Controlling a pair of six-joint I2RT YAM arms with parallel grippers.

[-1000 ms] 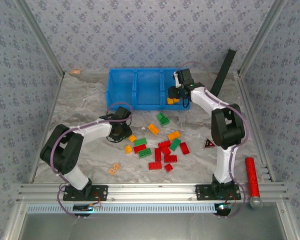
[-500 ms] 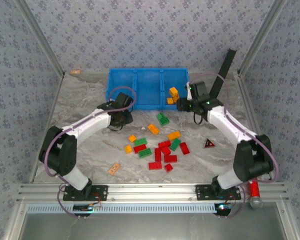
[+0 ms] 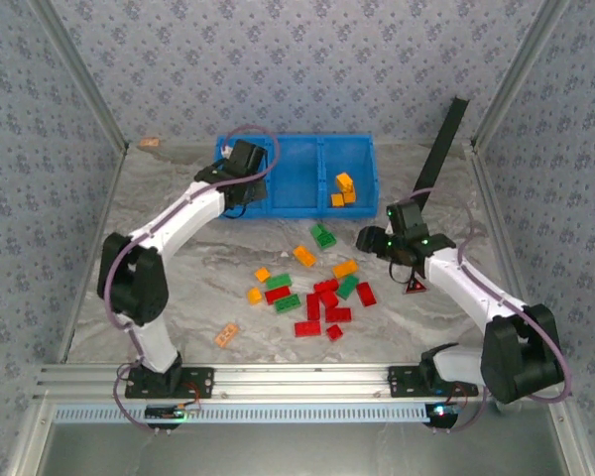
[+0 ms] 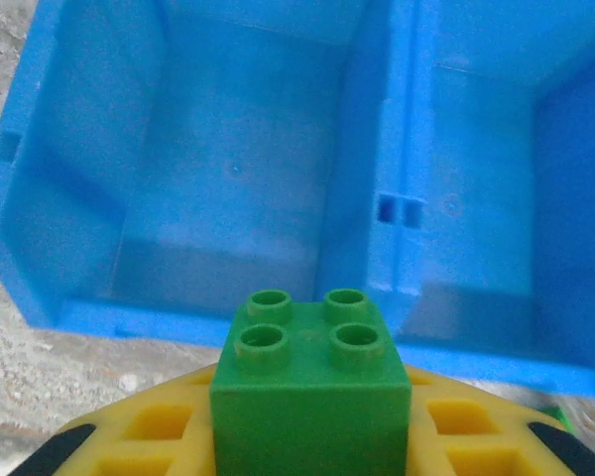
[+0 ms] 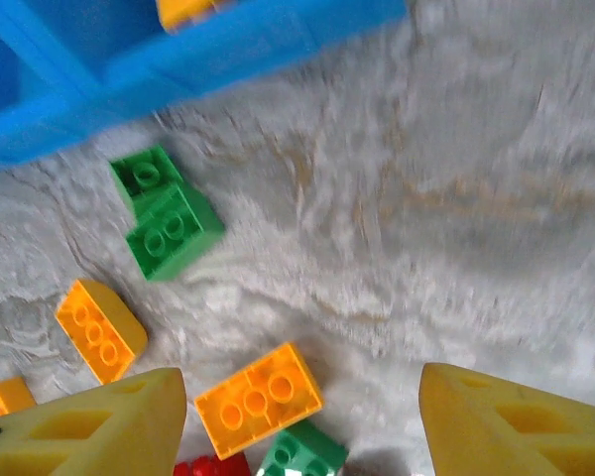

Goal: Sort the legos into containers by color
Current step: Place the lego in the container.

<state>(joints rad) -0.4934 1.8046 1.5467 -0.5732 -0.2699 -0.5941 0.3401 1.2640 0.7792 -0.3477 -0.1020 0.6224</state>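
Marbled tabletop [image 3: 178, 258], blue bin [image 3: 296, 206] at 12 o'clock, left gripper [image 3: 240, 171] clamping green brick [image 4: 310, 382] at its 9 o'clock compartment, right gripper [image 3: 369, 238] jaws apart, 2 o'clock of loose legos [image 3: 322, 293], orange bricks [image 3: 343, 188] in 3 o'clock compartment

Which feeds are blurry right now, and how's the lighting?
Top external: sharp, evenly lit, only soft shadows on the table. Left wrist: the green lego near the lens looks sharp; the blue bin behind is softer. Right wrist: motion-smeared, worst over the bare table.

free: table [image 3: 198, 288] left of legos [image 3: 326, 288] | obstacle: legos mid-table, upright bin dividers [image 4: 377, 149]
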